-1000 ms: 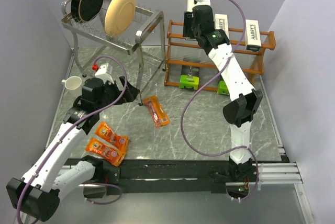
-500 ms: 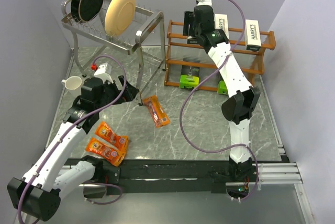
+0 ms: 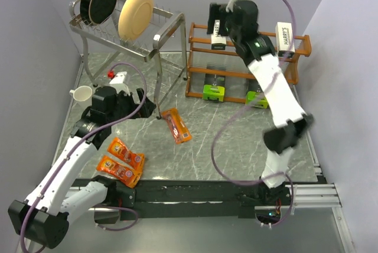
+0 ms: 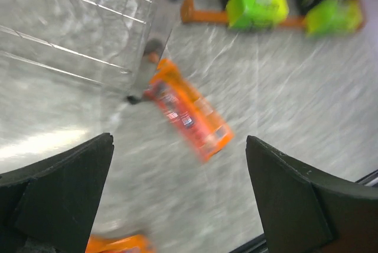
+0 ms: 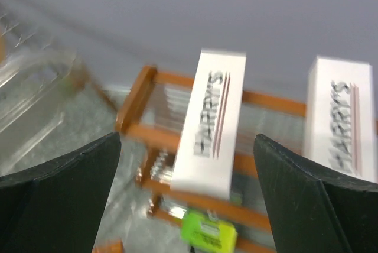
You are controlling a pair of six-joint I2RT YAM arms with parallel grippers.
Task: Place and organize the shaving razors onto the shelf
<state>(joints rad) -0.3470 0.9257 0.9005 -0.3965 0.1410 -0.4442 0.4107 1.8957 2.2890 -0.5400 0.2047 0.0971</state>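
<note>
The orange-brown shelf (image 3: 195, 64) stands at the back right. One white HARRY'S box (image 3: 219, 35) lies on the left of its top tier and another (image 3: 285, 33) on the right; the right wrist view shows the left box (image 5: 214, 124) and a middle box. Two black-and-lime packs (image 3: 214, 91) (image 3: 255, 98) sit on the bottom tier. Three orange packs lie on the table: one (image 3: 176, 125) in the middle, two (image 3: 125, 152) (image 3: 118, 170) at the front left. My right gripper (image 3: 217, 19) is open and empty above the left box. My left gripper (image 3: 144, 104) is open and empty, left of the middle orange pack (image 4: 189, 117).
A silver metal rack (image 3: 150, 43) with a black plate and a cream plate stands at the back left, one leg close to my left gripper. A white mug (image 3: 81, 94) sits by the left wall. The walls close in on both sides.
My right arm has risen and pulled back from the top tier's left end, so the white box there now shows uncovered. My left gripper has barely moved.
</note>
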